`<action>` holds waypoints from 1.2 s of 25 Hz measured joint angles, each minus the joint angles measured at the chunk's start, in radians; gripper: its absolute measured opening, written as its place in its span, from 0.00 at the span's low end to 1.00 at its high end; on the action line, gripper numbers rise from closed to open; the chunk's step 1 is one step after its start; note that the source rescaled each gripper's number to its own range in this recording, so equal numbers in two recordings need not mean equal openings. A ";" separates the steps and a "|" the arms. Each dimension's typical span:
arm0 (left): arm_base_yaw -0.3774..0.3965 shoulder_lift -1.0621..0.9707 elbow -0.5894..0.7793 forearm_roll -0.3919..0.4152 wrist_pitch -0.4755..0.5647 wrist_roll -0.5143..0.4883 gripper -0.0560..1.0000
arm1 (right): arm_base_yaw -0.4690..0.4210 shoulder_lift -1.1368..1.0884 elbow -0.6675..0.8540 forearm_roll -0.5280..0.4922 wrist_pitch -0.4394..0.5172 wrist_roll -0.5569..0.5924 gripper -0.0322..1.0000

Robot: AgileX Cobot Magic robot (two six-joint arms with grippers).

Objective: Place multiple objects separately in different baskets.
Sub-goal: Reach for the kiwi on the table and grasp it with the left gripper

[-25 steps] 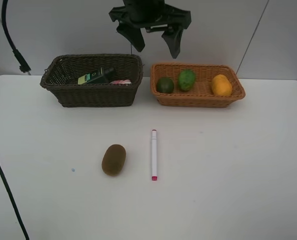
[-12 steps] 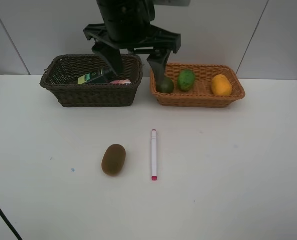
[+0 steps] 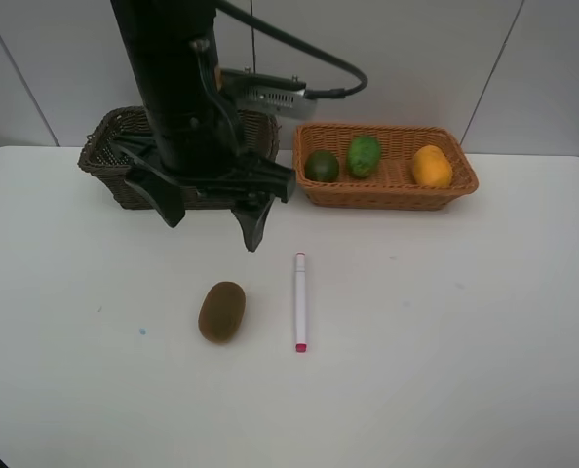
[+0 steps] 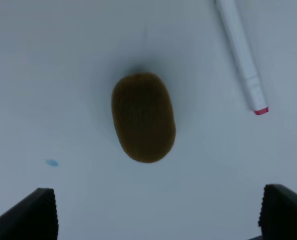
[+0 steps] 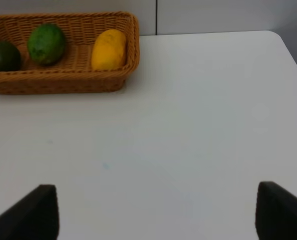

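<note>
Left gripper [image 3: 212, 230] — jaws wide apart, pointing down — over kiwi [image 3: 221, 311]; right gripper [image 5: 158, 212] likewise apart.

The white table [image 3: 445, 370] carries four things and one mark. Taking its middle as the clock's centre in the high view, a brown kiwi [image 3: 221, 311] lies toward 8 o'clock, its long axis running roughly 12 to 6. At the kiwi's 3 o'clock, near but apart, lies a white marker [image 3: 300, 301], set 12 to 6 with its pink end at 6. A dark brown basket [image 3: 109, 166] stands at 11 o'clock and an orange-tan basket [image 3: 387, 200] at 1 o'clock, close together. A small blue speck [image 3: 142, 331] sits at the kiwi's 8 o'clock.
</note>
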 joint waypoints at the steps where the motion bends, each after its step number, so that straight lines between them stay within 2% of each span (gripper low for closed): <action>1: 0.000 0.000 0.028 0.000 -0.026 -0.006 1.00 | 0.000 0.000 0.000 0.000 0.000 0.000 0.98; 6: 0.000 0.000 0.138 -0.041 -0.137 -0.026 1.00 | 0.000 0.000 0.000 0.000 0.000 0.000 0.98; 16: 0.000 0.000 0.261 -0.044 -0.247 -0.060 1.00 | 0.000 0.000 0.000 0.000 0.000 0.000 0.98; 22: 0.000 0.005 0.317 -0.040 -0.339 -0.067 1.00 | 0.000 0.000 0.000 0.000 0.000 0.000 0.98; 30: 0.000 0.083 0.324 -0.035 -0.420 -0.067 1.00 | 0.000 0.000 0.000 0.000 0.000 0.000 0.98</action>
